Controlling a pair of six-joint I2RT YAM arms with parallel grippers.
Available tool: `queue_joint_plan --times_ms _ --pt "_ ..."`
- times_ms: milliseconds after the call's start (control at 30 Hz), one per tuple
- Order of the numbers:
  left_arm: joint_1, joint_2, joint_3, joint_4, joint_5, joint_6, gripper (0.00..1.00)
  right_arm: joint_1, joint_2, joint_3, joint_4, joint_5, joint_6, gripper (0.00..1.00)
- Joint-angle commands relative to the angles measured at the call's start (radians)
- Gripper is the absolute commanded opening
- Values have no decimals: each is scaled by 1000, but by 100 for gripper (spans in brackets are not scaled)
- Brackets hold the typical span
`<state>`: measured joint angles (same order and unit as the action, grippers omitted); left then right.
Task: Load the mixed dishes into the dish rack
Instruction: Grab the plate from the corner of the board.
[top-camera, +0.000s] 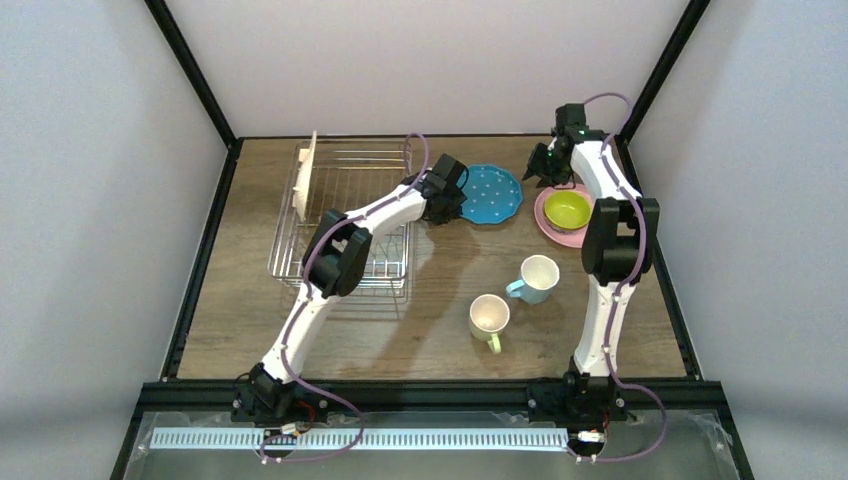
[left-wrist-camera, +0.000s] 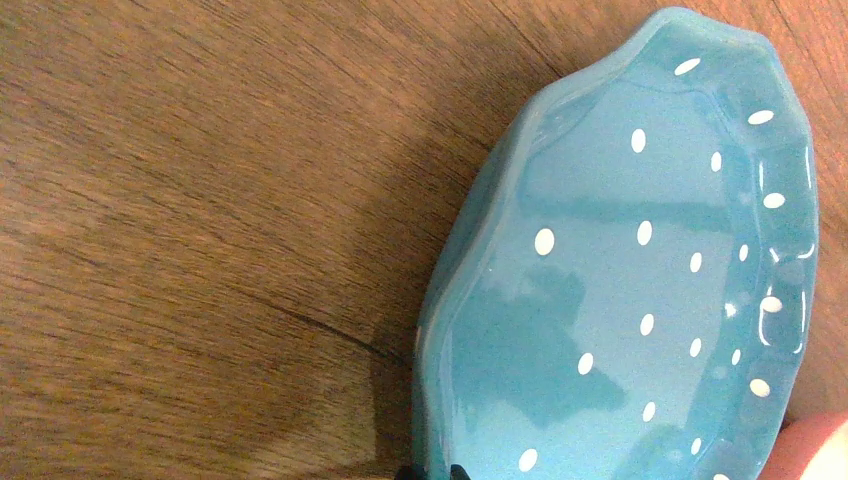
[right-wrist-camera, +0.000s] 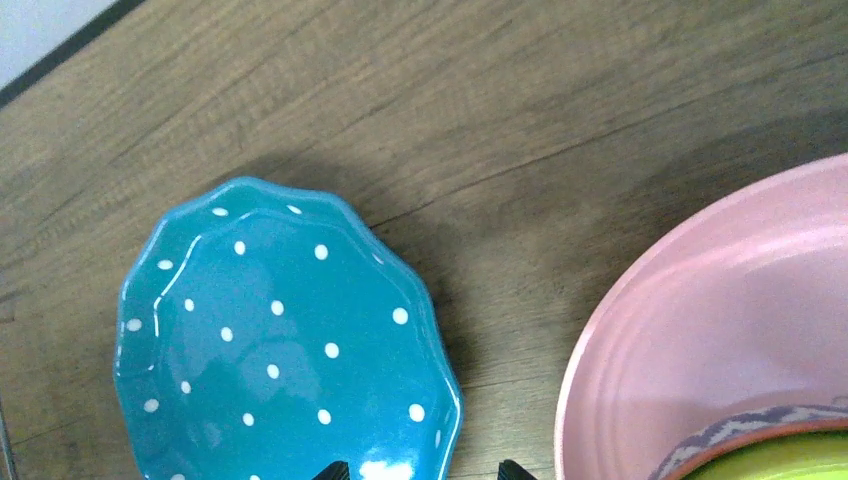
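Observation:
The teal dotted plate (top-camera: 492, 193) lies on the table right of the dish rack (top-camera: 385, 272). My left gripper (top-camera: 448, 197) is shut on its left rim; in the left wrist view the rim (left-wrist-camera: 470, 300) runs between my fingertips (left-wrist-camera: 437, 471). My right gripper (top-camera: 546, 166) is open and empty, hovering between the teal plate (right-wrist-camera: 270, 340) and the pink plate (right-wrist-camera: 700, 330); its midpoint (right-wrist-camera: 422, 470) is over the teal plate's right edge. The lime-inside patterned bowl (top-camera: 567, 209) sits on the pink plate (top-camera: 548, 228). The tan plate (top-camera: 308, 177) stands upright in the rack.
The light-blue mug (top-camera: 537, 278) and the pale yellow-green mug (top-camera: 490, 318) stand upright on the table near the middle front. Black frame rails run along the table's edges. The left arm reaches across the rack's right half.

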<state>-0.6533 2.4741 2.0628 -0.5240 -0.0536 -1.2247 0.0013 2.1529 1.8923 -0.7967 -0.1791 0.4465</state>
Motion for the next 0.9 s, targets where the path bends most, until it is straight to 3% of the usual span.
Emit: queue_joint_plan --times_ms 0,867 --pt "24 -58 43 -28 -22 -11 3 0 -27 -53 30 -20 -7 84" --pt "42 -107 61 -4 52 -129 3 0 13 -117 86 -133 9 85"
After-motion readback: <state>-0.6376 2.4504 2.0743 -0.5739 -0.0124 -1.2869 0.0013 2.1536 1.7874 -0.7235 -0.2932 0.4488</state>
